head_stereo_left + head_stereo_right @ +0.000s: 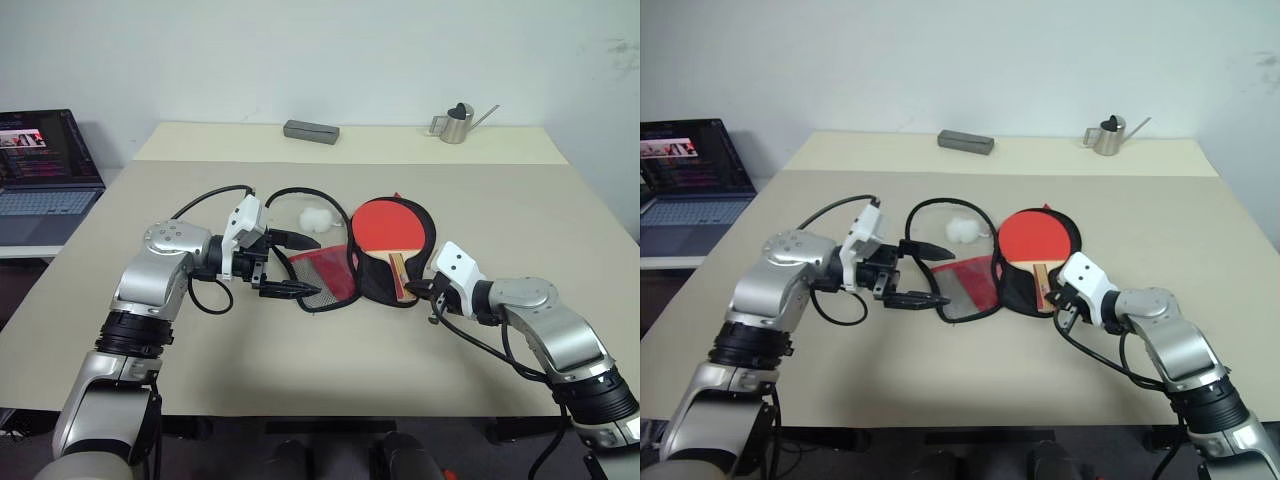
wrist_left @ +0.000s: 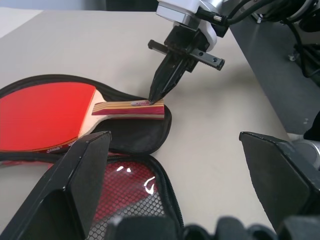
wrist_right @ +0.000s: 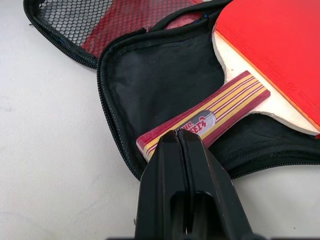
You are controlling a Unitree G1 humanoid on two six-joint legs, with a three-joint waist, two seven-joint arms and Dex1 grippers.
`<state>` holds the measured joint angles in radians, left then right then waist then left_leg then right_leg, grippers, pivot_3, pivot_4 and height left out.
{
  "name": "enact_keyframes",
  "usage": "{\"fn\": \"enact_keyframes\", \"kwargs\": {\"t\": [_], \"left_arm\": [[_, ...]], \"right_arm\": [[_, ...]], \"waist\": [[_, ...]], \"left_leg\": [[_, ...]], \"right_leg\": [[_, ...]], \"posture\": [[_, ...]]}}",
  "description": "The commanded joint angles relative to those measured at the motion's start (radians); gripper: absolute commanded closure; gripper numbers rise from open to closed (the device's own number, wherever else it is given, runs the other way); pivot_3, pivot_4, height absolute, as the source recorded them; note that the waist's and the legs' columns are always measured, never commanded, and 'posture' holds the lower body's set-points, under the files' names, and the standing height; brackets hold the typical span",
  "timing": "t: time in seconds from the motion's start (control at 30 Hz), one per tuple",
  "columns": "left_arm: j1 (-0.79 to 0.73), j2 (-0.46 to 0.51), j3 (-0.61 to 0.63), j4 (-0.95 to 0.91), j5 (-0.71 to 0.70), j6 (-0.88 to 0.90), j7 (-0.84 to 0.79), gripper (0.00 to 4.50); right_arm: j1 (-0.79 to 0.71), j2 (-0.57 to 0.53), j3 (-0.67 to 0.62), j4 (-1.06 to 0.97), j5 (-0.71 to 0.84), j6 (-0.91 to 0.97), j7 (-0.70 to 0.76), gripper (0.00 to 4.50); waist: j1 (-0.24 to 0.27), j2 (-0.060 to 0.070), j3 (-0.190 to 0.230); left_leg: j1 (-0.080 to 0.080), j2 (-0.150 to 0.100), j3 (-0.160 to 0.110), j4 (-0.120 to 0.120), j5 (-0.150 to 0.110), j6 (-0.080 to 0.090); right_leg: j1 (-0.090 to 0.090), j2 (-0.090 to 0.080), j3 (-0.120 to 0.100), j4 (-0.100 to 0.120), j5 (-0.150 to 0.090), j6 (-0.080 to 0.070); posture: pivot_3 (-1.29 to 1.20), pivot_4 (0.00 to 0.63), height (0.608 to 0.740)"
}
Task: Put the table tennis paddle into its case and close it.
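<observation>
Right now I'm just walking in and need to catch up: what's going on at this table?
The case lies unzipped and spread flat on the table, with the table tennis paddle resting on its black half. The right gripper, shut, presses its tip on the end of the paddle's handle. The left gripper hangs open by the case's red mesh flap. Nothing is zipped yet.

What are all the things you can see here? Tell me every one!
Table: one, beige, under everything.
Paddle: one, red face, striped wooden handle, lying on the open case's black half.
Case: one, red and black, unzipped, mid-table.
Pom-pom: one, white, inside the zipper loop.
Watering can: one, silver, far edge.
Box: one, grey, far edge.
Laptop: one, dark, open, at the left.
Left hand: black fingers, open, over the case's red flap.
Right hand: black fingers, shut, tips on the paddle's handle.
</observation>
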<state>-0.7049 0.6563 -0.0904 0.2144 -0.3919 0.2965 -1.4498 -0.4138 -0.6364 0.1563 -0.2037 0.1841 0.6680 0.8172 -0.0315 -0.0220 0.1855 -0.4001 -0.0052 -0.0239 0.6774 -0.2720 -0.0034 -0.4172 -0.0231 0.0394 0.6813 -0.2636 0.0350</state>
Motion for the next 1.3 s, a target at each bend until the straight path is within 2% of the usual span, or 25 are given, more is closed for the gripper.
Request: {"fn": "enact_keyframes", "kwargs": {"t": [0.03, 0.17, 0.3, 0.63, 0.9, 1.03, 1.3], "left_arm": [[-0.006, 0.006, 0.056, -0.007, -0.02, 0.012, 0.046, 0.0], [0.013, 0.008, 0.08, -0.02, -0.035, 0.042, 0.082, 0.0], [0.037, 0.028, 0.105, -0.009, -0.027, 0.049, 0.116, 0.0], [0.041, 0.051, 0.147, 0.151, 0.071, -0.052, 0.277, 0.0], [0.027, 0.06, 0.148, 0.299, 0.156, -0.106, 0.385, 0.0], [0.011, 0.063, 0.151, 0.341, 0.161, -0.122, 0.387, 0.92], [-0.116, 0.021, 0.087, 0.58, 0.28, -0.192, 0.452, 3.79]], "right_arm": [[-0.04, -0.024, -0.125, -0.091, 0.103, 0.067, 0.022, 4.47], [-0.056, -0.061, -0.181, -0.16, 0.186, 0.142, 0.042, 4.47], [-0.065, -0.109, -0.182, -0.191, 0.228, 0.176, 0.071, 4.47], [-0.204, -0.134, -0.153, -0.103, 0.235, 0.174, 0.075, 4.47], [-0.23, -0.133, -0.131, -0.101, 0.242, 0.162, 0.093, 4.47], [-0.229, -0.13, -0.129, -0.111, 0.246, 0.165, 0.091, 4.5], [-0.225, -0.138, -0.135, -0.142, 0.261, 0.184, 0.09, 4.5]], "waist": [[0.0, 0.0, 0.0], [0.0, 0.0, 0.0], [0.0, 0.0, 0.0], [0.001, 0.0, 0.0], [0.001, 0.0, 0.0], [0.001, 0.0, 0.0], [0.002, 0.0, 0.0]], "left_leg": [[0.0, 0.0, 0.0, 0.0, 0.0, 0.0], [0.0, 0.0, -0.001, 0.0, 0.0, 0.0], [0.0, 0.0, -0.001, 0.0, 0.0, 0.0], [0.0, 0.0, -0.001, 0.0, 0.0, 0.0], [0.0, 0.0, -0.001, 0.0, 0.0, 0.0], [0.0, 0.0, -0.001, 0.0, 0.0, 0.0], [0.0, 0.0, -0.001, 0.0, 0.0, 0.0]], "right_leg": [[0.0, 0.0, 0.0, 0.0, 0.0, 0.0], [0.0, 0.0, 0.0, 0.0, 0.0, 0.0], [0.0, 0.0, 0.0, 0.0, 0.0, 0.0], [0.001, -0.001, -0.001, -0.001, 0.0, 0.0], [0.001, -0.001, -0.001, 0.0, 0.0, 0.0], [0.0, -0.001, -0.001, 0.0, 0.0, 0.0], [0.0, -0.001, -0.002, 0.0, 0.0, 0.0]], "posture": [[0.0, 0.15, 0.74], [0.0, 0.15, 0.74], [0.0, 0.15, 0.74], [0.0, 0.15, 0.74], [0.0, 0.15, 0.74], [0.0, 0.15, 0.74], [0.0, 0.15, 0.74]]}}
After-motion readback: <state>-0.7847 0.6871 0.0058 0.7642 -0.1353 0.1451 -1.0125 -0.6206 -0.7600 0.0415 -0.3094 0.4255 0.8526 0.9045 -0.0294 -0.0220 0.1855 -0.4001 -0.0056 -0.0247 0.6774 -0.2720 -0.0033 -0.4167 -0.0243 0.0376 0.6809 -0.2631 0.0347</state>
